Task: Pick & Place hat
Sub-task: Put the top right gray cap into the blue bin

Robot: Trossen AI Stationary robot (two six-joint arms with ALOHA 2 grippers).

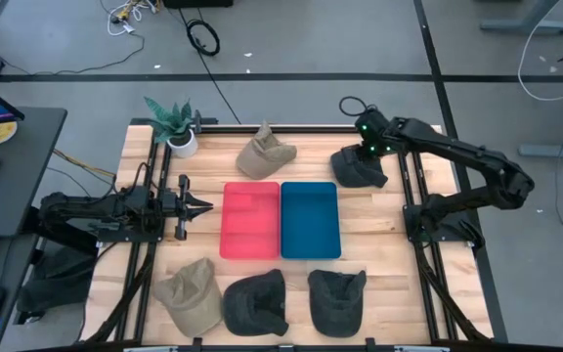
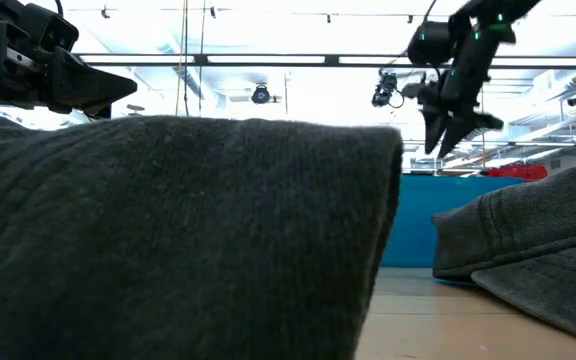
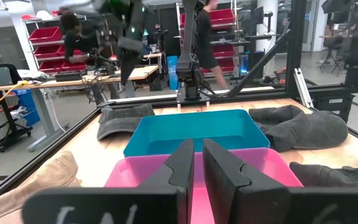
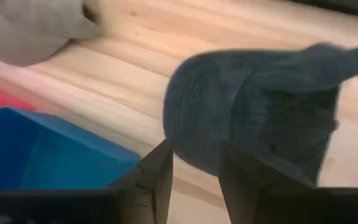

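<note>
Several caps lie on the wooden table. A dark grey cap [image 1: 360,169] rests flat near the far right, right of a beige cap [image 1: 265,154]. A beige cap [image 1: 192,295] and two dark caps [image 1: 257,301] [image 1: 337,298] lie along the near edge. My right gripper [image 1: 360,154] hovers open above the far dark cap [image 4: 260,118], raised clear of it in the low view [image 2: 448,130]. My left gripper [image 1: 203,205] waits shut at the left, level, pointing at the pink tray [image 1: 250,220].
A blue tray [image 1: 310,220] sits beside the pink tray at the table's middle. A potted plant [image 1: 174,127] stands at the far left corner. Bare wood shows between the trays and the near row of caps. People stand at benches beyond the table [image 3: 73,37].
</note>
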